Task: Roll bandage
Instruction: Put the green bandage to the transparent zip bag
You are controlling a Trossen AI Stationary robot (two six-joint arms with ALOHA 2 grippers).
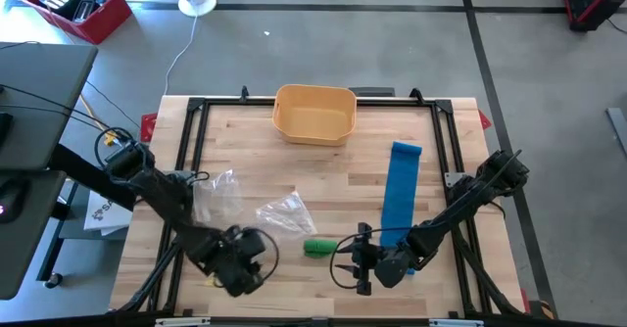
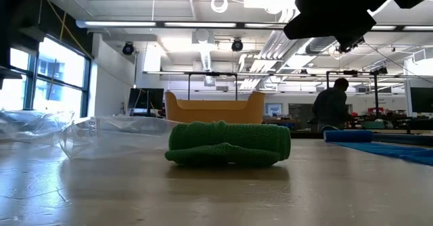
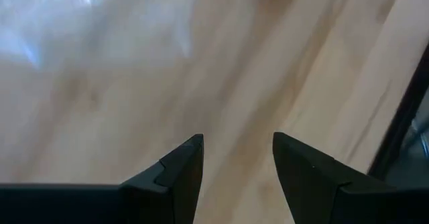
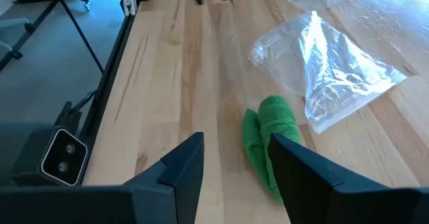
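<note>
Left arm: reaches low toward the table's near edge; left gripper (image 3: 234, 160) open, empty.
Right arm: angled inward and low; right gripper (image 4: 234, 160) open, empty.

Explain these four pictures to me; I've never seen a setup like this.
This is a robot with two dark arms working at a wooden table. One picture looks straight down, one looks level across the tabletop, and two come from cameras on the arms' wrists. The left gripper and the right gripper are both open and hold nothing. On the table lie a rolled green bandage, a blue bandage stretched out flat, two clear plastic bags, and a yellow bin at the far edge. A person stands in the room behind.
</note>
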